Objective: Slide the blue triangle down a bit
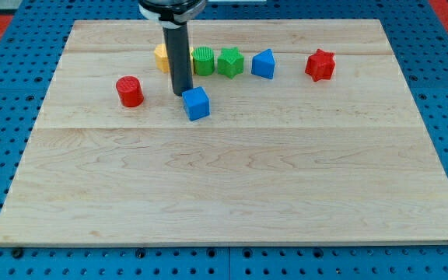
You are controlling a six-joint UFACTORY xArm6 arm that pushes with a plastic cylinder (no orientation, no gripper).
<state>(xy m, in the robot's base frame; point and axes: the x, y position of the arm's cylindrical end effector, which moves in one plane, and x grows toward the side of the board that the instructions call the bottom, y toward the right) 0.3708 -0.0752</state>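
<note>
The blue triangle (264, 64) sits near the view's top, right of centre, next to a green star (229, 62). My tip (181, 94) is well to the triangle's left and a little lower. It rests just above and left of a blue cube (197, 103), touching or nearly touching it. The rod rises from there and hides part of a yellow block (162, 57).
A red cylinder (130, 91) stands to the left of my tip. A red star (320, 65) lies to the triangle's right. The blocks lie on a wooden board (232, 187) set on a blue pegboard (6, 93).
</note>
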